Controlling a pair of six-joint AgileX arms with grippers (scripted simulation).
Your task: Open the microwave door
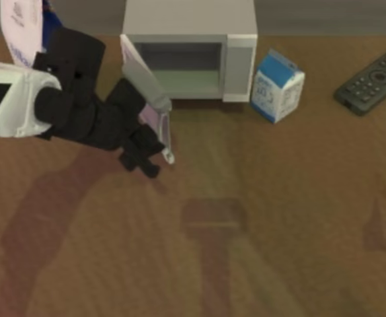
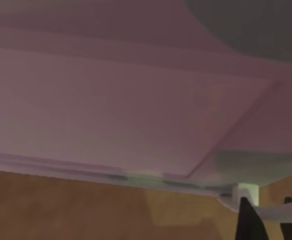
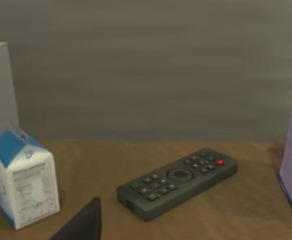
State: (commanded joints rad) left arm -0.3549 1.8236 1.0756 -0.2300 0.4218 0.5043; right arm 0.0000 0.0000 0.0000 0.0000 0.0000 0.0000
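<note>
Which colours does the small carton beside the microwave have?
The carton is white with a blue top, seen best in the right wrist view.

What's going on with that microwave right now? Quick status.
Left gripper at the microwave door, by its free edge. Door swung well open, cavity showing. Right arm out of the top view. Milk carton, remote off right, clear.

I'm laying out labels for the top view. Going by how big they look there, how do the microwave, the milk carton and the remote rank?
1. Microwave, clearly the largest.
2. Milk carton and remote cover similar areas; the carton stands taller, so nearer the camera. I won't rank them.
</note>
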